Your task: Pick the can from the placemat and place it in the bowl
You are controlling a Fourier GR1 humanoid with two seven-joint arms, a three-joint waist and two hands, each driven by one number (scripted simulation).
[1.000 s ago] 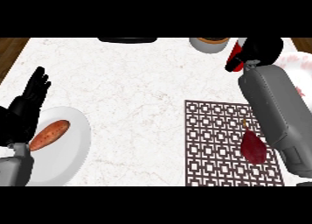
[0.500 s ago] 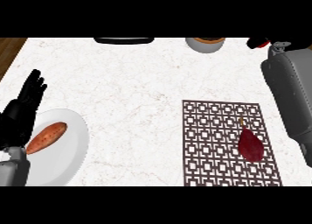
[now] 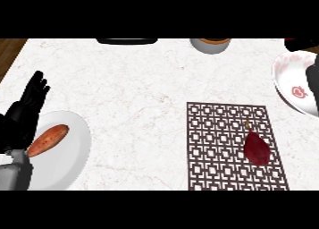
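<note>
A kitchen here: white marble worktop [image 3: 142,85], patterned placemat [image 3: 218,147] at four o'clock, a plate [image 3: 73,161] at eight o'clock, a bowl [image 3: 290,80] at two o'clock.

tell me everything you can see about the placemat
The placemat is a dark brown rectangle with an openwork lattice of interlocking square shapes, the white marble counter showing through its gaps. It lies flat at the counter's near right, its lower edge near the counter's front edge. A dark red leaf-shaped object with a thin stem lies on its right half. No can stands on it and neither hand touches it.
</note>
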